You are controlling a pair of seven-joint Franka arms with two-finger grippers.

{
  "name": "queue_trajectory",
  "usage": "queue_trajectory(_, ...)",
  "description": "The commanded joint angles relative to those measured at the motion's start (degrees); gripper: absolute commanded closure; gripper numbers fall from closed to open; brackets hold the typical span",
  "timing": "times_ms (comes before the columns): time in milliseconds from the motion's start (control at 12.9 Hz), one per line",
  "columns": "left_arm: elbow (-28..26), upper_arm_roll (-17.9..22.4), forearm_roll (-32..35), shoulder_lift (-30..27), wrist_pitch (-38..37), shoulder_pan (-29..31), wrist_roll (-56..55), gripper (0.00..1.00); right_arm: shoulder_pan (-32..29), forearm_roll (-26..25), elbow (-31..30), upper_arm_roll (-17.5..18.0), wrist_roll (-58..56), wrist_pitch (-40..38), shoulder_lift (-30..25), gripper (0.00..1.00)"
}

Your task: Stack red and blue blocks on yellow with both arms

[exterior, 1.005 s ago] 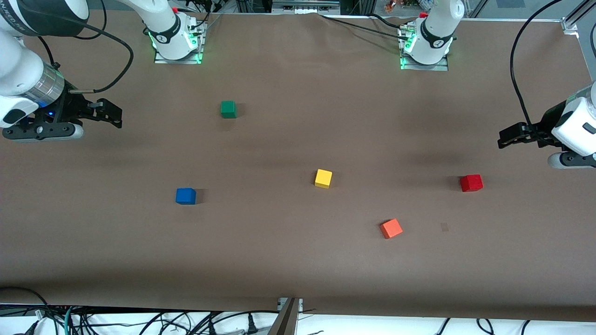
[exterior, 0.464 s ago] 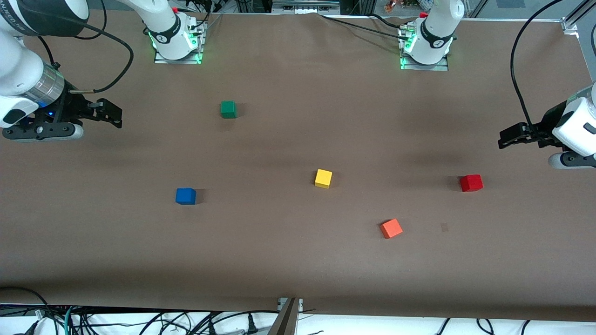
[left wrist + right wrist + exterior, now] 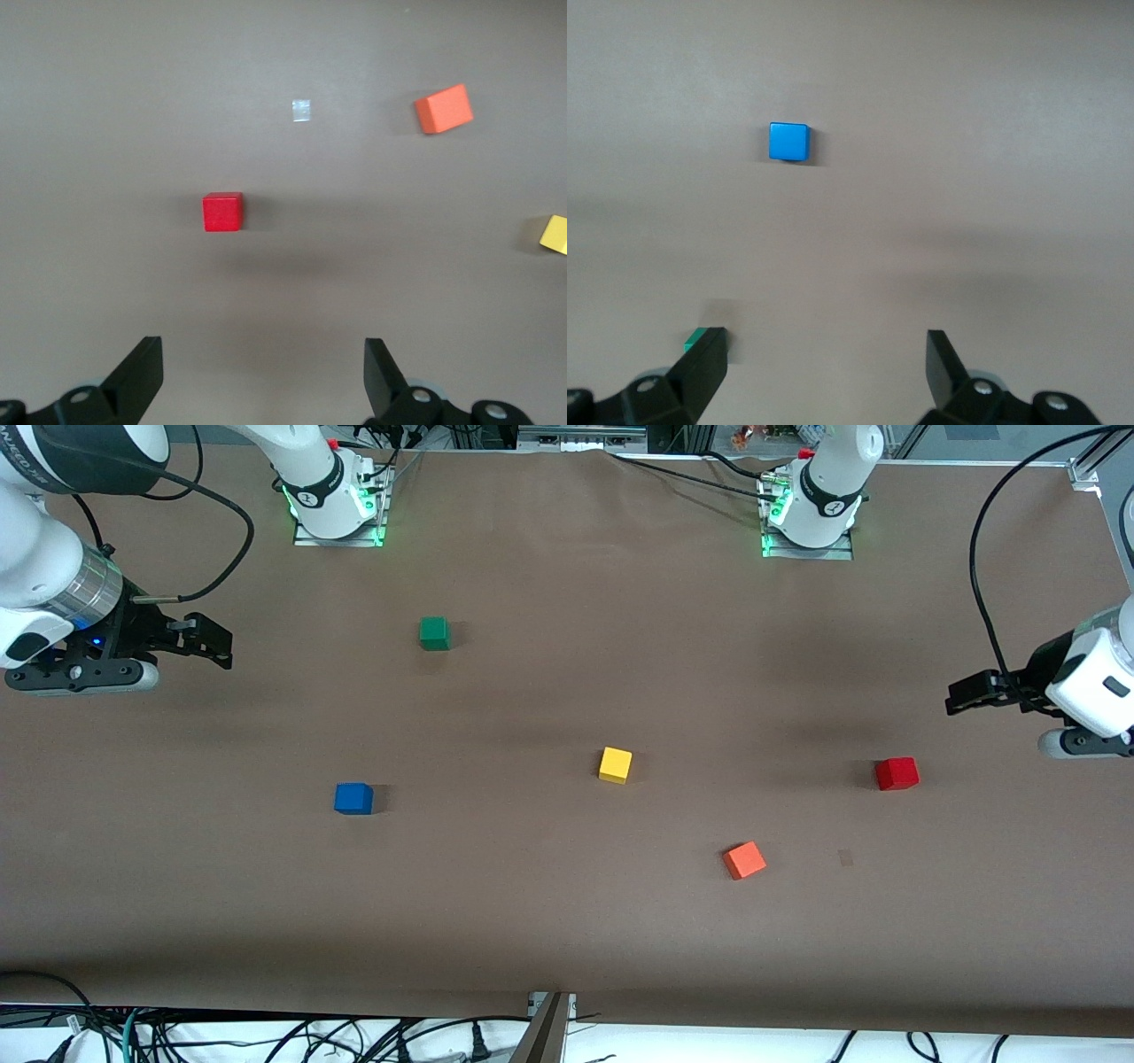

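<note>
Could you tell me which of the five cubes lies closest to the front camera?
The orange cube; it sits lowest in the front view, below the yellow, red, blue and green ones.

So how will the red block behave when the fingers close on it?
The red block looks rigid with flat faces, so it should grip squarely. Sitting flat on the table, it likely slides rather than rolls. Its matte look suggests little slipping.

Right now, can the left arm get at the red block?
Probably yes. The left gripper hangs open above the table, the red block lies alone at that arm's end, and nothing stands between them; the orange block sits well apart.
</note>
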Motion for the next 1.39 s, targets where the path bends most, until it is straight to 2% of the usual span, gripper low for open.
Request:
queue_trajectory(0,1.6,-0.1,-1.5,4.7,0.0,3.0,0.5,0.00,-0.2,-0.1,0.3,0.1,0.4,-0.5,0.0,0.00)
queue_trajectory(155,1.8,-0.1,-1.3,9.5,1.1,2.9,0.6,0.00,-0.2,-0.1,0.2,0.1,0.3,-0.6,-0.1,0.00)
queue_trajectory(309,0.9,-0.1,-0.6,13.1,8.8,2.9,0.7,0.00,-0.2,-0.1,0.2,0.1,0.3,-0.6,0.0,0.00)
queue_trajectory(541,-0.4,-0.1,-0.5,18.2,13.7,3.7,0.8,0.00,-0.2,-0.1,0.2,0.1,0.3,-0.6,0.0,0.00)
queue_trajectory(1005,-14.5,0.0,-0.1,19.2,33.7,7.3,9.5,0.00,-0.2,-0.1,0.5,0.1,0.3,-0.2,0.0,0.00)
queue_trajectory(1314,-20.2,0.0,-0.1,18.9,36.5,8.0,10.4,0.00,0.5,-0.9,0.9,0.6,0.7,-0.2,0.4,0.00)
